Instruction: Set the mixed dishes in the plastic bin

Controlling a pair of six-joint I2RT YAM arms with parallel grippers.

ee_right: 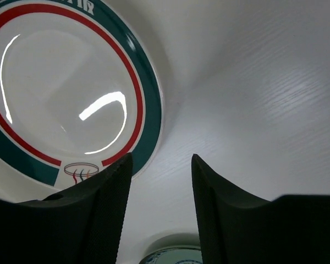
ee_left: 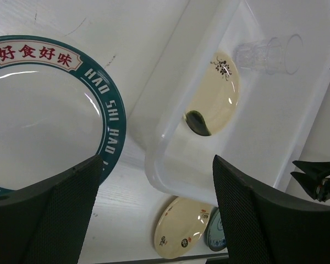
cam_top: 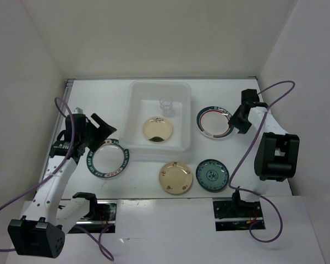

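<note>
The plastic bin (cam_top: 134, 113) stands at the middle of the table and holds a clear cup (cam_top: 165, 104) and a cream bowl (cam_top: 158, 130). A white plate with a teal lettered rim (cam_top: 108, 160) lies to its left. My left gripper (cam_top: 103, 127) hovers open between that plate (ee_left: 44, 121) and the bin's wall (ee_left: 297, 121), holding nothing. On the right lies the green-red rimmed plate (cam_top: 214, 122). My right gripper (cam_top: 237, 124) is at its right edge, open, with one finger over the rim (ee_right: 148, 110) and bare table between the jaws (ee_right: 162, 159). A cream-yellow plate (cam_top: 175, 177) and a teal plate (cam_top: 212, 174) lie in front of the bin.
White walls enclose the table at the back and both sides. Purple cables loop from each arm, the right one (cam_top: 275, 88) arching over the table's right edge. The arm bases (cam_top: 93, 206) sit at the near edge.
</note>
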